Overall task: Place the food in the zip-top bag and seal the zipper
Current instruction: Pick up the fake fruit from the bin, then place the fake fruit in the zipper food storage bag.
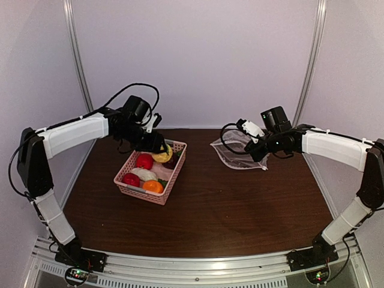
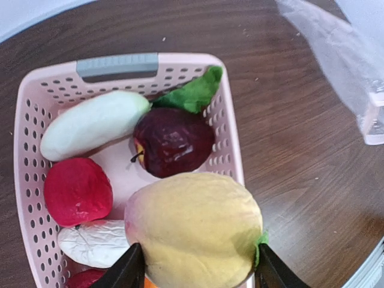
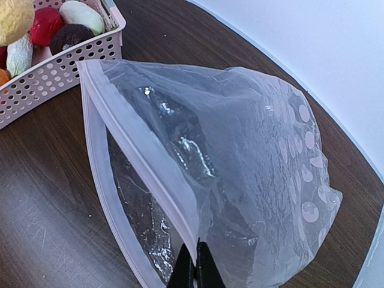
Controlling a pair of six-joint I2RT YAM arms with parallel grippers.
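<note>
- left gripper (image 2: 198, 271) clamped round the fat yellow toy fruit (image 2: 195, 231), pink lattice plastic basket (image 2: 27, 120) right below; looks light and smooth, so squeeze its widest middle
- right gripper (image 3: 195, 270) pinched together on the clear crinkly zip-top bag (image 3: 240, 156) rim; floppy, mouth gaping

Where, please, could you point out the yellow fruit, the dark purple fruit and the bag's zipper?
yellow fruit (image 2: 195, 231), left wrist view, its broad front.
dark purple fruit (image 2: 174, 141), left wrist view, its middle.
zipper (image 3: 135, 144), right wrist view, mid-strip.

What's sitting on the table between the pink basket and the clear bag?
Nothing: only bare brown table separates basket and bag, clearest in the top view.
</note>
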